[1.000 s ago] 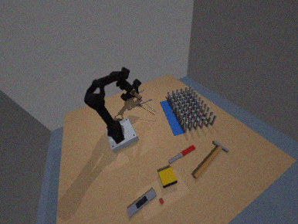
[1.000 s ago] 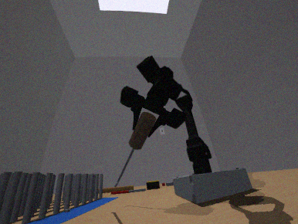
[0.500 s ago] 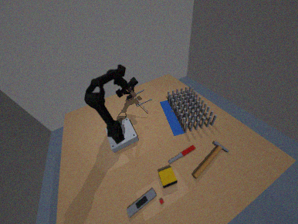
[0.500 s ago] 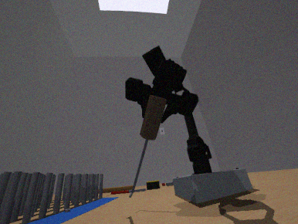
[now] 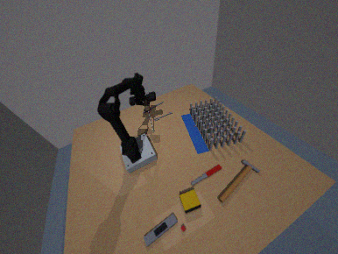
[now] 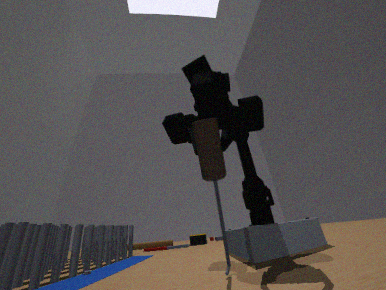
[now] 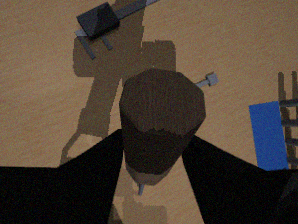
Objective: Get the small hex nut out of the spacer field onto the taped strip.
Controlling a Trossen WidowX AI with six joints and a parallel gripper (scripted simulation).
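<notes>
My gripper (image 5: 147, 104) (image 6: 207, 126) (image 7: 152, 136) is shut on the brown wooden handle of a hook tool (image 5: 151, 117) (image 6: 209, 150) (image 7: 161, 117). The tool hangs nearly upright, its thin metal rod pointing down with the tip just above the table, close to the arm's base (image 5: 139, 158) (image 6: 275, 241). The blue taped strip (image 5: 195, 134) (image 6: 100, 272) (image 7: 267, 135) lies to the right, with the field of standing grey spacers (image 5: 216, 122) (image 6: 50, 250) (image 7: 288, 117) beyond it. The tool is left of the strip, outside the field. I cannot see the nut.
A thin grey rod (image 5: 165, 116) (image 7: 209, 81) lies on the table between the tool and the strip. Nearer the front lie a red-handled screwdriver (image 5: 207, 174), a hammer (image 5: 236, 181), a yellow block (image 5: 190, 200), a grey flat device (image 5: 160, 229) and a small red piece (image 5: 183, 227).
</notes>
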